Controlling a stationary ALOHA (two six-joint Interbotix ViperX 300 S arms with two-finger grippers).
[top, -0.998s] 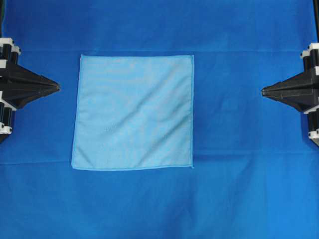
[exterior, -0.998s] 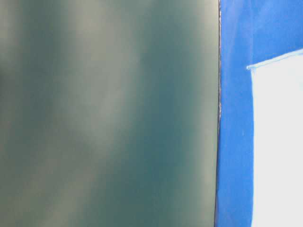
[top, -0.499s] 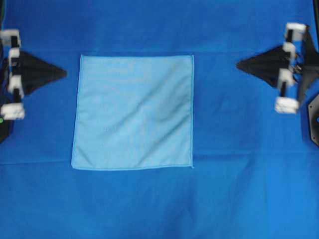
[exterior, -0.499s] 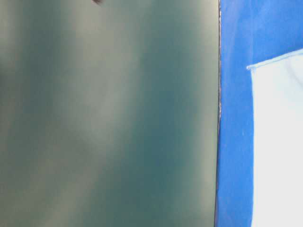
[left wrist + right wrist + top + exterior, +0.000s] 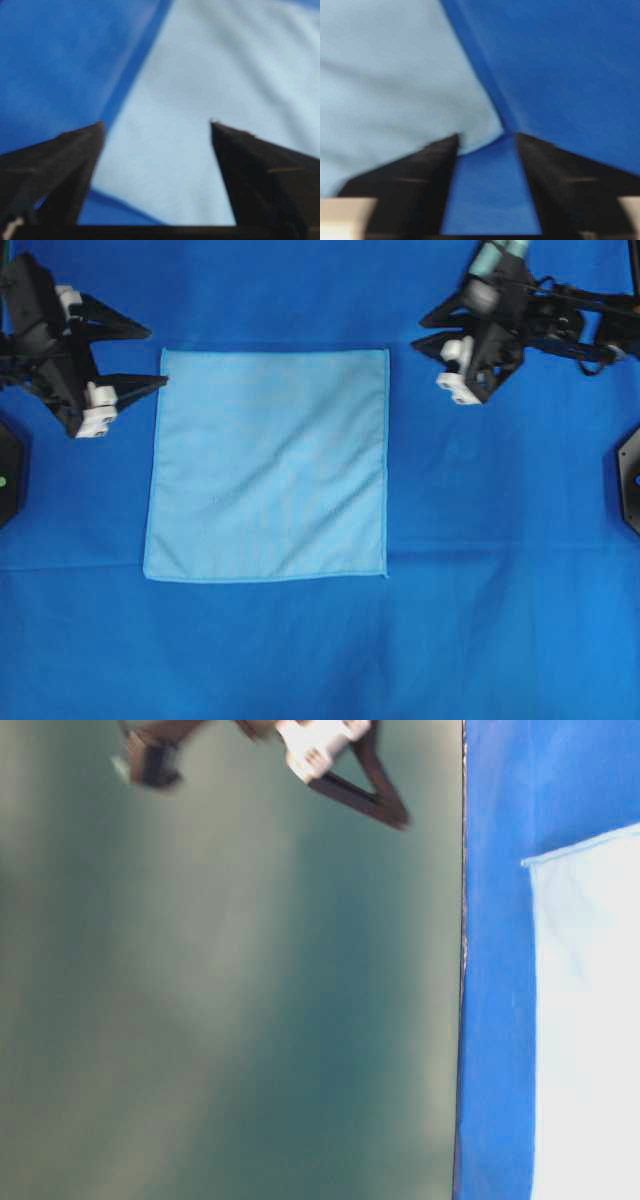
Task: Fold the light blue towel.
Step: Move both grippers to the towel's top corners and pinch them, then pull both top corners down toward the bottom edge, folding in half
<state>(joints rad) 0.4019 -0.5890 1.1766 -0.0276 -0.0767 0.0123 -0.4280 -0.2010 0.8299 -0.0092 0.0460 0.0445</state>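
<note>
The thin, pale sky-blue square microfibre towel (image 5: 266, 465) lies flat and fully spread on the bench, a little left of the middle and nearer the far edge than the near one, its darker stitched border showing all round. No corner is lifted and no crease is started, so the fold has not begun; all of it is left to do.

Beneath it the deep royal-blue cloth (image 5: 480, 620) covers the bench from edge to edge.

The left tool (image 5: 145, 355) sits just beside the towel's far-left corner, its two black fingers spread wide apart and holding nothing; in the left wrist view the towel's edge runs between the fingers, with one tip over the dark cloth and the other over the pale fabric. The right tool (image 5: 427, 330) is near the far-right corner, a short gap off the towel's edge, also spread open and empty (its wrist view shows that corner just ahead of the fingertips).

My judgement: both arms are lining up on the two far corners, and pinching, lifting and carrying them toward the near edge remain.
</note>
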